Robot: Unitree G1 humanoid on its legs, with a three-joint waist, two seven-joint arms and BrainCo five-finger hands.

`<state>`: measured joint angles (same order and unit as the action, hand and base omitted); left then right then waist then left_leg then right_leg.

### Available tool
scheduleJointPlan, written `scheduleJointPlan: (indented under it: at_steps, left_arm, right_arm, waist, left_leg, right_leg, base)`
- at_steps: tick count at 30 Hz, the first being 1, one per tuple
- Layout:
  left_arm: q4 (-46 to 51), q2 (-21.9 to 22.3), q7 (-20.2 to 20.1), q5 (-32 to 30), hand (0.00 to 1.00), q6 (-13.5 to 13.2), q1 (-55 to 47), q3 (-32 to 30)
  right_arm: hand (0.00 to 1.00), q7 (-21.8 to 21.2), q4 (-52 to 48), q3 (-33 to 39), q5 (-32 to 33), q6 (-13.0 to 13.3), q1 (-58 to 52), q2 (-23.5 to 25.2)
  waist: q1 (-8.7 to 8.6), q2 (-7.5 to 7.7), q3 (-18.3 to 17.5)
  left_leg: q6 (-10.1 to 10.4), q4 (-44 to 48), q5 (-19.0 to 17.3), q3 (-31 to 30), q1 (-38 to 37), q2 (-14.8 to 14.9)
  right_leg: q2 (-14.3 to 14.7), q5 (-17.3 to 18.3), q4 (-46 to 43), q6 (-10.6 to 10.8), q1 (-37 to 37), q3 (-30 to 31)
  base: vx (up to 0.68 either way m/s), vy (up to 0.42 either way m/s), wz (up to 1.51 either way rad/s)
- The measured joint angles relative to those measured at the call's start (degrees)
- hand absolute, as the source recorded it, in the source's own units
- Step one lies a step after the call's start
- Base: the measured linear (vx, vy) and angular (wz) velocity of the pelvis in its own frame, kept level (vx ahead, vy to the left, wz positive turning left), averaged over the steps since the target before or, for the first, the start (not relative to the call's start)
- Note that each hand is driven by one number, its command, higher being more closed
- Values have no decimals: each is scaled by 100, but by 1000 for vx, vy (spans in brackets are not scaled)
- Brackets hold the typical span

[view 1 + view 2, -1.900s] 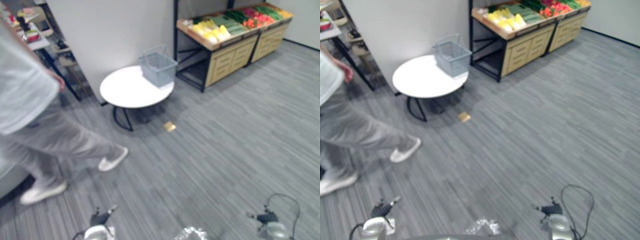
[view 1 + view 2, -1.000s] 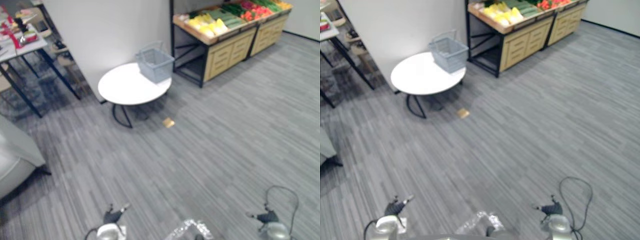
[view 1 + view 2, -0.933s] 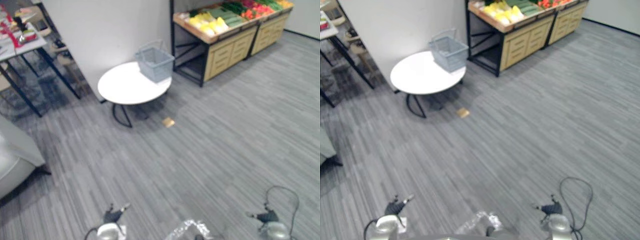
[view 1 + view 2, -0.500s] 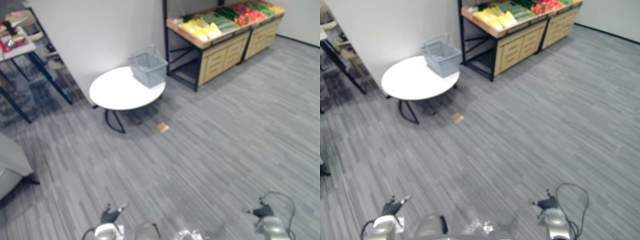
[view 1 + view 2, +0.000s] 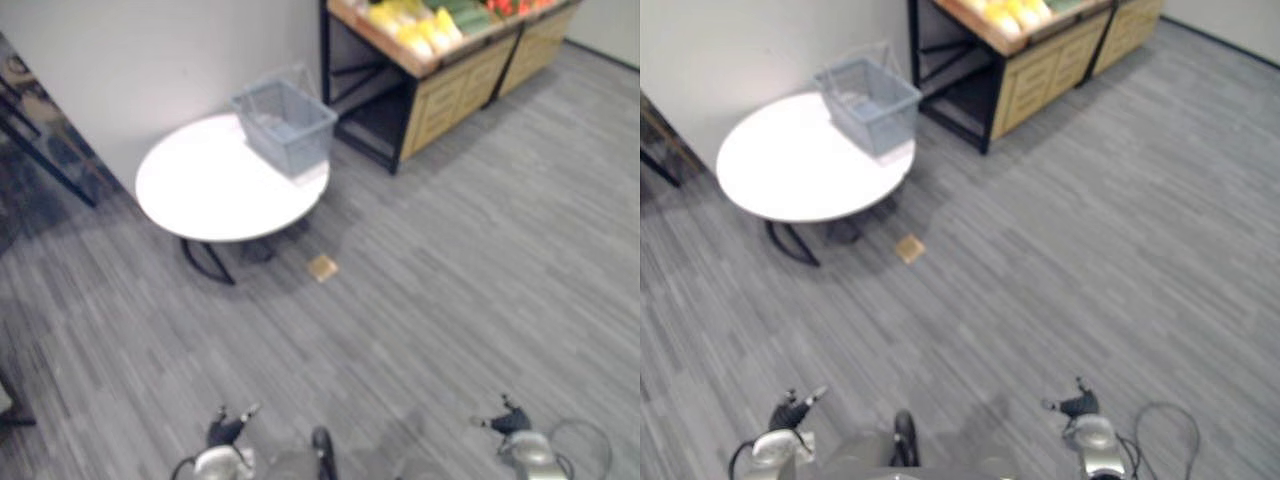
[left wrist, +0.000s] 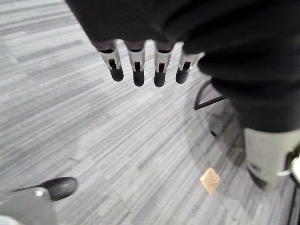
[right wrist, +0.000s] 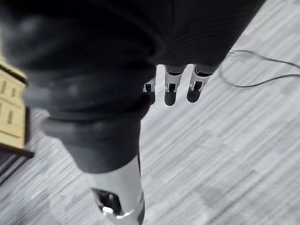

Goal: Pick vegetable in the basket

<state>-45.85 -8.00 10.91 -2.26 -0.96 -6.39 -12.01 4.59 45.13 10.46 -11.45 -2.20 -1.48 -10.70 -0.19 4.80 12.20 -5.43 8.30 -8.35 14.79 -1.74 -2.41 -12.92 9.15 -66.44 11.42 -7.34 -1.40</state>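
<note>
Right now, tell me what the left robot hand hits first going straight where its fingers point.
Most likely the grey floor: the left robot hand hangs open, fingers aimed at it, nothing between. The small tan square lies off that line, though depth is unclear.

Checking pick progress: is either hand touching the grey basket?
Apart. Left eye view: the basket sits on the white table, far ahead; wrist views show left hand and right hand over floor.
</note>
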Motion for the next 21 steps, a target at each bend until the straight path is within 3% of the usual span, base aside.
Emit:
scheduleJointPlan:
  at_steps: [1,2,3,5,7,8,9,10,12,14,15,16,17,19,21]
  left_arm:
    - [3,-14,3,0,0,0,74,45]
    - [-3,-34,5,-1,0,-2,153,51]
    - [-5,-40,5,-1,0,0,196,56]
    - [-2,-84,17,-6,0,-5,314,133]
    - [-1,-123,25,-26,0,-23,430,184]
    - [-5,-143,27,-74,0,-54,442,214]
    - [-6,-174,26,-82,0,-55,442,214]
    - [-43,-208,28,-121,0,-54,404,204]
    - [-197,-140,4,-127,0,-57,368,257]
    - [-233,-32,9,-129,0,-65,214,258]
    - [-233,-9,13,-128,0,-77,186,254]
    - [-228,73,19,-122,0,-95,99,257]
    - [-208,135,19,-117,0,-108,27,262]
    - [-210,180,22,-107,0,-103,-66,269]
    - [-153,186,40,-105,0,-103,-153,268]
  right_arm:
    - [0,-2,-185,-47,-9,14,23,2]
    - [0,0,-297,-58,-114,49,46,-1]
    - [0,0,-366,-57,-161,50,78,-5]
    - [0,5,-397,-59,-218,62,135,-19]
    - [0,3,-419,-53,-218,66,149,-97]
    - [0,1,-456,-50,-221,54,187,-210]
    - [0,1,-476,-48,-222,45,192,-235]
    - [0,0,-623,-47,-234,17,273,-382]
    - [0,0,-850,-48,-319,5,395,-585]
    - [0,-4,-1308,-110,-567,-5,670,-893]
    - [0,2,-1331,-162,-607,-4,788,-973]
    - [0,13,-1340,-335,-607,-4,1018,-1138]
    - [0,35,-1347,-448,-604,-4,1155,-1206]
    - [0,138,-1446,-608,-601,-3,1381,-1218]
    - [0,155,-1556,-732,-605,23,1580,-1287]
  waist:
    - [-84,-14,-2]
    - [-136,-71,35]
    - [-137,-91,49]
    - [-169,-190,108]
    - [-226,-275,126]
    - [-282,-232,107]
    - [-279,-197,100]
    - [-264,-75,121]
    - [-263,-314,128]
    - [-206,-662,164]
    - [-193,-711,192]
    - [-87,-727,298]
    - [-47,-753,354]
    - [58,-751,456]
    - [134,-724,471]
  left_leg:
    - [1,-206,1,-170,-331,15]
    - [1,-328,1,-369,-549,45]
    - [2,-376,1,-457,-644,80]
    - [19,-413,-5,-654,-915,276]
    - [241,-357,-127,-916,-1068,529]
    - [622,-371,-359,-1041,-1178,624]
    - [708,-374,-416,-1064,-1214,627]
    - [989,-402,-754,-1133,-1490,688]
    - [1105,-136,-883,-1264,-1543,957]
    - [1178,1544,-761,-1410,-880,1375]
    - [1182,2215,-521,-1425,-612,1464]
    - [1134,3696,486,-1443,-24,1706]
    - [1080,4561,423,-1394,315,1878]
    - [901,5442,142,-1090,834,1996]
    - [780,5052,-34,-612,1228,1935]
  right_leg:
    - [-47,186,-1,-299,-384,-229]
    - [-58,311,350,-463,-721,-399]
    - [-38,362,676,-547,-844,-472]
    - [178,396,2335,-622,-942,-622]
    - [399,37,4510,-581,-974,-461]
    - [352,-500,5794,-476,-972,-215]
    - [311,-566,5949,-461,-998,-153]
    - [212,-1089,5838,-268,-1075,-93]
    - [353,-1242,5019,-187,-1287,-176]
    - [617,-852,4492,-543,-1251,-441]
    - [681,-735,4432,-625,-1144,-484]
    - [826,-501,4451,-793,-716,-521]
    - [919,-408,4525,-892,-408,-552]
    - [976,-308,4794,-1047,210,-573]
    - [975,-300,5268,-1054,685,-578]
  base:
    - [532,41,69]
    - [527,9,74]
    - [607,-96,76]
    - [547,-182,75]
    - [503,-286,112]
    - [424,-264,106]
    - [647,-449,105]
    - [420,-325,57]
    - [564,-439,40]
    - [547,-465,17]
    - [539,-440,8]
    - [432,-318,-4]
    - [425,-291,-9]
    - [339,-210,-8]
    - [384,-195,-9]
